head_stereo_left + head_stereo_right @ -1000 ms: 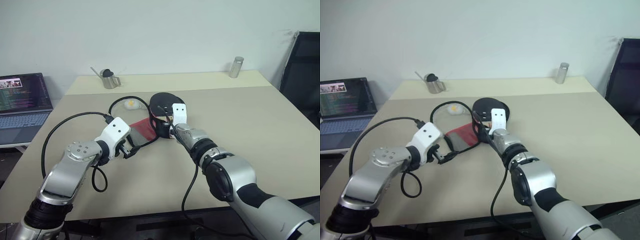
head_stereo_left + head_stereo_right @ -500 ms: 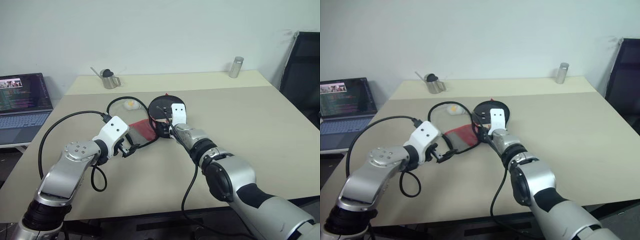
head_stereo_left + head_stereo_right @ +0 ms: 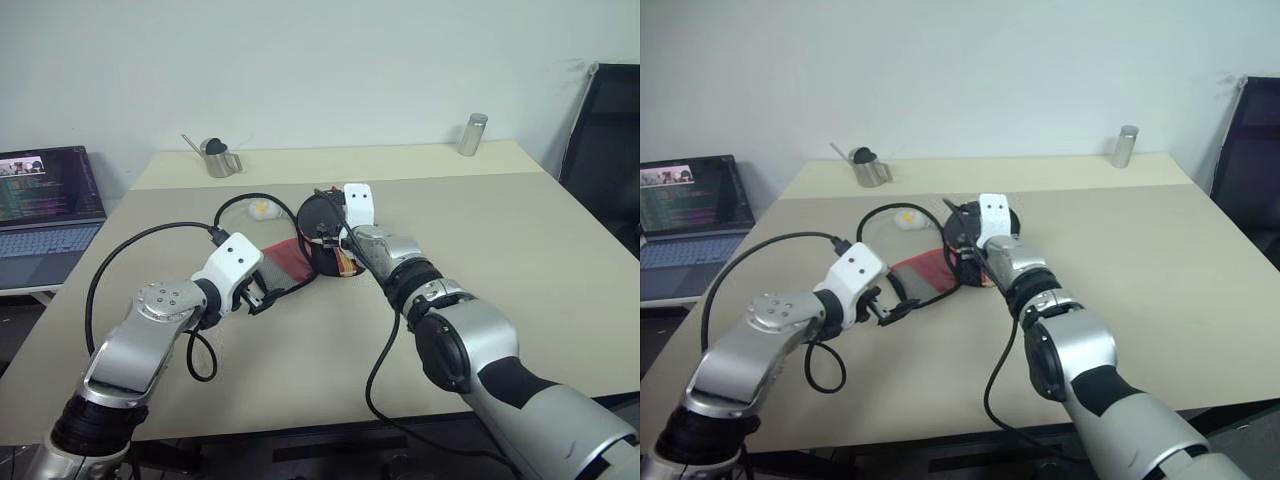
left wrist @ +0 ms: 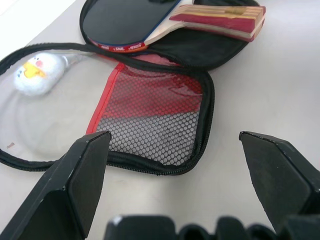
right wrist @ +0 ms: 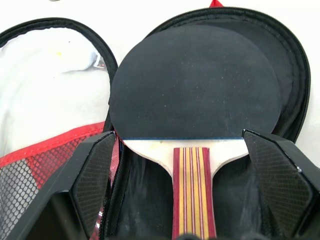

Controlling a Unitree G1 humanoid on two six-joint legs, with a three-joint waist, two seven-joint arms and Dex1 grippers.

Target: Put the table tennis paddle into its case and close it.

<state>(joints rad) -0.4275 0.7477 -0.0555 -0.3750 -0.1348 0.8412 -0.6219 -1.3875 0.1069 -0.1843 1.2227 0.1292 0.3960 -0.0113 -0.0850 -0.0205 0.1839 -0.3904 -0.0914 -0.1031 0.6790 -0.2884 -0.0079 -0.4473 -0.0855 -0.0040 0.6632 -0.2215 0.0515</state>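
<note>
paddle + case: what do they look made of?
Paddle: matte black rubber face and a pale wooden handle with red and yellow stripes. Case: soft black fabric with a zip edge, a red-trimmed mesh pocket and what looks like a clear plastic panel.

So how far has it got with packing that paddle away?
The table tennis paddle already lies in the black half of the open case, with the right gripper open just above its handle, holding nothing. The left gripper is open too, facing the mesh-pocket flap. Left to do: fold that flap over the paddle and run the zip around.
</note>
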